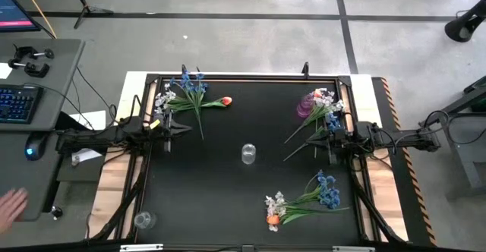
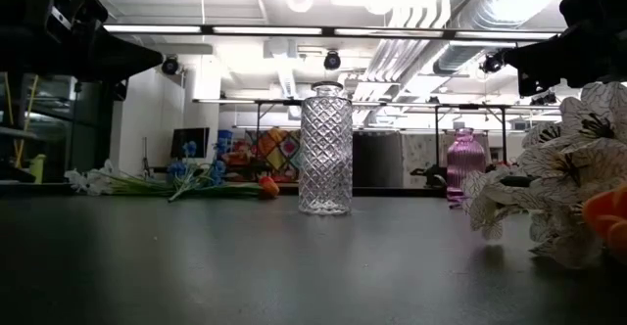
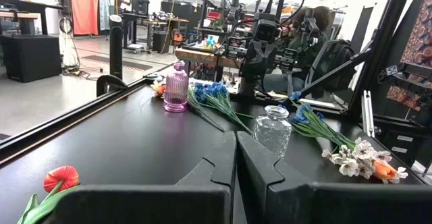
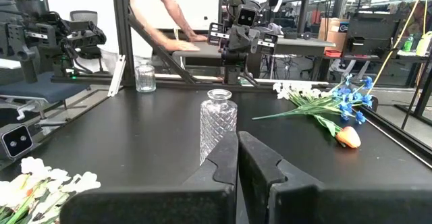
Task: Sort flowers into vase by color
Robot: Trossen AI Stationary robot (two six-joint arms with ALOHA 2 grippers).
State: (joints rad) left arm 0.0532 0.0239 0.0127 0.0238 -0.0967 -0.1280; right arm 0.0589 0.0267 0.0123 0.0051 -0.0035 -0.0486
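A clear cut-glass vase (image 1: 248, 154) stands upright mid-table, also seen in the low view (image 2: 325, 149). A purple vase (image 1: 306, 105) stands near the far right corner, with blue and white sprays (image 1: 326, 109) lying beside it. A bunch of blue and white sprays (image 1: 184, 91) with an orange tulip (image 1: 225, 101) lies far left. A third bunch (image 1: 304, 200), blue, white and orange, lies near right. My left gripper (image 1: 187, 127) hovers shut at the left edge, just near of the far-left bunch. My right gripper (image 1: 322, 140) hovers shut at the right edge, by the long stems.
A second clear glass vessel (image 1: 143, 220) stands on the mat at the near left corner. A raised black frame (image 1: 243, 77) borders the mat. A person's hand (image 1: 11, 206) rests on the desk left of the table, beside a keyboard (image 1: 17, 102). Bare mat surrounds the middle vase.
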